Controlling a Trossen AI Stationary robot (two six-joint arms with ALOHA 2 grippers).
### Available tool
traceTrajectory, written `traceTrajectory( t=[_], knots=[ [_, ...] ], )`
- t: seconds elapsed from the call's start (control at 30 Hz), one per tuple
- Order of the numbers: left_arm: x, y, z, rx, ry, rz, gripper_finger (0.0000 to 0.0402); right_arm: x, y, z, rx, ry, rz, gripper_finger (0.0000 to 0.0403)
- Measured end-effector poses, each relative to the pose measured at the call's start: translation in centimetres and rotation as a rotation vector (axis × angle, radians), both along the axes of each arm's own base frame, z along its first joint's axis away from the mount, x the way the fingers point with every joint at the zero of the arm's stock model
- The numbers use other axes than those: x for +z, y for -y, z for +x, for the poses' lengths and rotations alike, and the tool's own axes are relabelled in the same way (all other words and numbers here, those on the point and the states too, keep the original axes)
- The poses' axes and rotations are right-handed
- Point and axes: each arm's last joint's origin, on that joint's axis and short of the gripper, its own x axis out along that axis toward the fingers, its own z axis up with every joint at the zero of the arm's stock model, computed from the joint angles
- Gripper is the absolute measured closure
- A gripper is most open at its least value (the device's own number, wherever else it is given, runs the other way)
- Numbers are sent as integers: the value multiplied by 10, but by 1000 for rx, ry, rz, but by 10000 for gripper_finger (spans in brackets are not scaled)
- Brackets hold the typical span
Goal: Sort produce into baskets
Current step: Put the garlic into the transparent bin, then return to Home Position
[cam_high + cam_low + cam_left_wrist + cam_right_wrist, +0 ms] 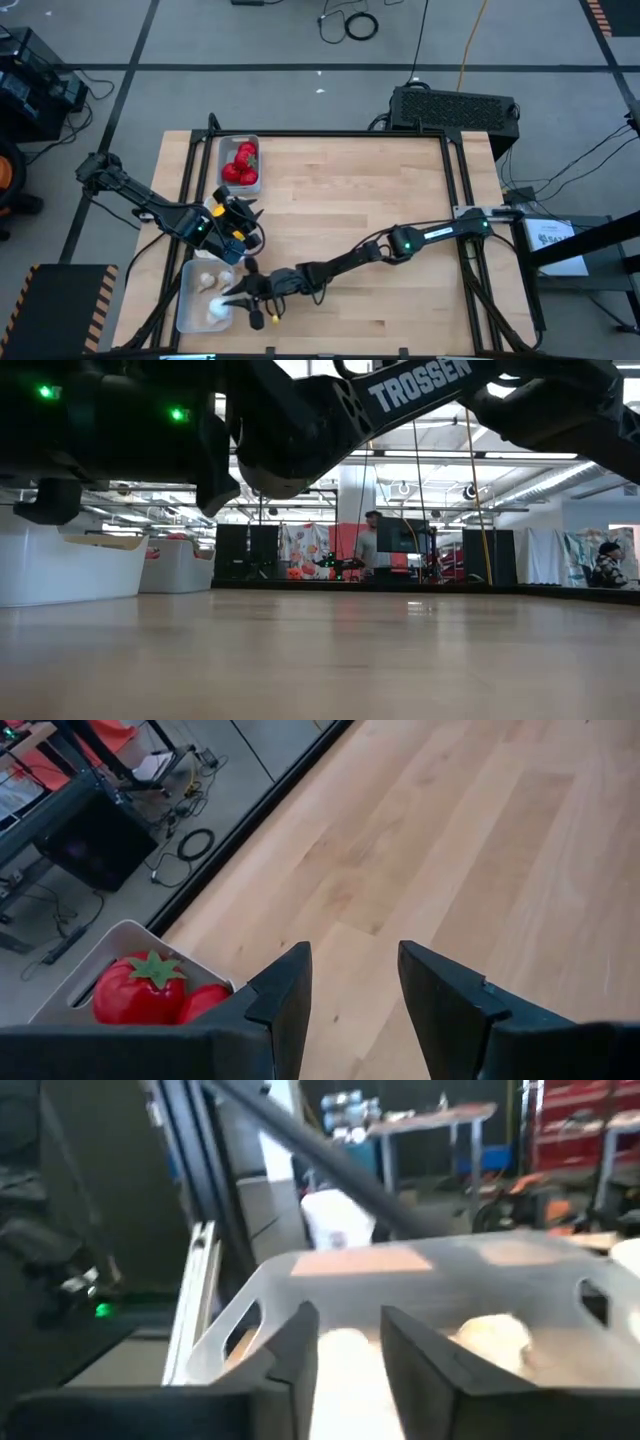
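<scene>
The wooden desk carries trays at its left side. The far tray holds red tomatoes; the left wrist view shows one with a green leaf top in that tray's corner. The near tray holds whitish garlic bulbs. A third tray between them is mostly hidden under the left arm.

The left tool hangs between the two trays, its fingers apart with nothing between them, bare desk showing through the gap. The right tool reaches across to the near tray's rim, its fingers slightly apart above a pale bulb; another bulb lies just beside.
</scene>
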Motion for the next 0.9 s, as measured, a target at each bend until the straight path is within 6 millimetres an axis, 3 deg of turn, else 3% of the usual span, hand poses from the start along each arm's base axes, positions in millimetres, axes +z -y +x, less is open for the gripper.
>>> traceTrajectory(
  t=[0.17, 0.33, 0.43, 0.6, 0.77, 0.9],
  knots=[
    [0, 0, 0, 0, -1, 0, 242, 16, 4, 0, 97, -139, -26, 249],
    [0, 0, 0, -5, -3, -10, 242, 70, 19, -15, 221, -425, -33, 210],
    [0, 0, 0, -5, -1, -11, 242, 102, 27, -37, 231, -610, -85, 201],
    [1, 1, 2, -5, 23, -22, 242, 145, 27, -91, 215, -918, -249, 202],
    [8, 7, 13, -83, 80, -27, 242, 193, 27, -140, 27, -1019, -480, 211],
    [20, 13, 28, -258, 138, -43, 242, 220, 34, -168, -39, -1072, -546, 219]
  ],
)
